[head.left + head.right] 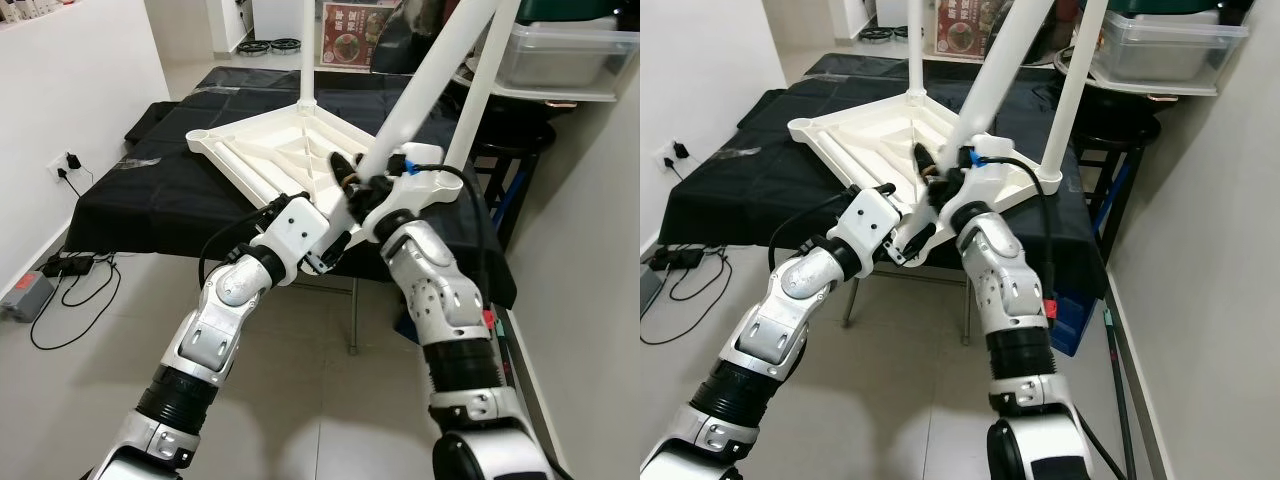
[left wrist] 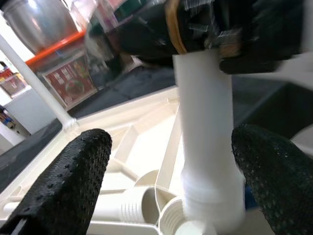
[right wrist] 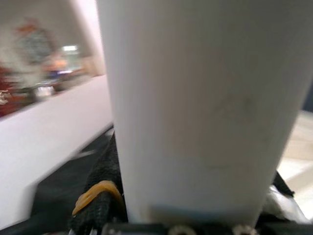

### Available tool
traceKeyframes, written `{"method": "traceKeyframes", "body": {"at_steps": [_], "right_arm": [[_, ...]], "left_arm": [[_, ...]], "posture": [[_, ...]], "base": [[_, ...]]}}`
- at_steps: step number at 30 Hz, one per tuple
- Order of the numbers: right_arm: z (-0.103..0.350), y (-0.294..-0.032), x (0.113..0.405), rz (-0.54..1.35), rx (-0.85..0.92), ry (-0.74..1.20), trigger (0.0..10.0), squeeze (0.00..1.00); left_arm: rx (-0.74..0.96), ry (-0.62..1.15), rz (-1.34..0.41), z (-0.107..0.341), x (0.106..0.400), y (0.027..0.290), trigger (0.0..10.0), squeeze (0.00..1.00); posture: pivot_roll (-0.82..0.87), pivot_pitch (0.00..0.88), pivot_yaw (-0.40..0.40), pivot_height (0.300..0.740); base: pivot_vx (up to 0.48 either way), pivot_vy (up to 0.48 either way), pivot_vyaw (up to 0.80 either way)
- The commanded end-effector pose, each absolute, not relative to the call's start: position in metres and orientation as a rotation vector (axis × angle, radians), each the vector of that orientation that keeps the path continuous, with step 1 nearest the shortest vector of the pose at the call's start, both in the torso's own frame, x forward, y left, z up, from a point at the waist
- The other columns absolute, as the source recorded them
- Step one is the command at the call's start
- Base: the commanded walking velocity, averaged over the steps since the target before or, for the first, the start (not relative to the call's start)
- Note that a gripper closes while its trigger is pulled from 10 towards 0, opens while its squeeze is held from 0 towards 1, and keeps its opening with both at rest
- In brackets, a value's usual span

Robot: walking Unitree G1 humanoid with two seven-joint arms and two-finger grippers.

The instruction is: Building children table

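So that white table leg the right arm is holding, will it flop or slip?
The leg looks like a rigid plastic tube, so probably stiff and light. Its smooth surface may slip in the right gripper. Being long and tilted, it would likely lever sideways if let go.

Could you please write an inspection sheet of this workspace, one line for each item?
Surface: black cloth-covered table.
Job's things: white plastic tabletop lies upside down; two white plastic legs stand in its corners; a third, tilted white leg sits at the near corner socket.
Clutter: nothing seen on the cloth.
Grippers: right hand shut on tilted white leg; left hand open around its base.
Cables: black cables and wall plug.
Surroundings: clear plastic bin on black stool.
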State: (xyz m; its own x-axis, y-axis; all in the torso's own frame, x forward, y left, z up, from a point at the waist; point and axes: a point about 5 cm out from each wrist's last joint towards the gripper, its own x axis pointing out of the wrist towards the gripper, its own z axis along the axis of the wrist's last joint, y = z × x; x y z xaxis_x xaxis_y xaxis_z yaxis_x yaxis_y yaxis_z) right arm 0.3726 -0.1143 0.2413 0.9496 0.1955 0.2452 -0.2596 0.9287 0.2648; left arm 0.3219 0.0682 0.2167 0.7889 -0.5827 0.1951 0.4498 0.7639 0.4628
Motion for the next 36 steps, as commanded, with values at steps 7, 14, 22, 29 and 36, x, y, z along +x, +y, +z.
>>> {"method": "traceKeyframes", "body": {"at_steps": [7, 14, 22, 29, 36], "right_arm": [[0.258, -0.148, 0.365, 0.093, 0.216, -0.367, 10.0, 0.00], [0.231, -0.139, 0.313, 0.225, 0.143, -0.405, 10.0, 0.00], [0.197, -0.151, 0.297, 0.146, 0.124, -0.314, 10.0, 0.00], [0.175, -0.160, 0.279, 0.077, 0.045, -0.257, 10.0, 0.00], [0.193, -0.171, 0.285, -0.025, 0.003, -0.321, 10.0, 0.00]], "left_arm": [[0.200, -0.220, -0.517, 0.188, 0.299, 0.076, 10.0, 0.00], [0.071, -0.095, -0.435, 0.145, 0.260, 0.089, 10.0, 0.00], [0.032, -0.068, -0.404, 0.142, 0.255, 0.086, 10.0, 0.00], [0.044, -0.074, -0.385, 0.147, 0.260, 0.089, 10.0, 0.00], [-0.031, 0.119, -0.580, 0.128, 0.280, 0.071, 10.0, 0.00]], "posture": [[0.11, 0.006, -0.059, 0.740], [0.10, 0.020, -0.057, 0.740], [0.09, 0.022, -0.056, 0.740], [0.09, 0.019, -0.050, 0.740], [0.09, 0.019, -0.057, 0.740]], "base": [[0.000, 0.000, 0.00], [0.000, 0.000, 0.00], [0.000, 0.000, 0.00], [0.000, 0.000, 0.00], [0.000, 0.000, 0.00]]}}
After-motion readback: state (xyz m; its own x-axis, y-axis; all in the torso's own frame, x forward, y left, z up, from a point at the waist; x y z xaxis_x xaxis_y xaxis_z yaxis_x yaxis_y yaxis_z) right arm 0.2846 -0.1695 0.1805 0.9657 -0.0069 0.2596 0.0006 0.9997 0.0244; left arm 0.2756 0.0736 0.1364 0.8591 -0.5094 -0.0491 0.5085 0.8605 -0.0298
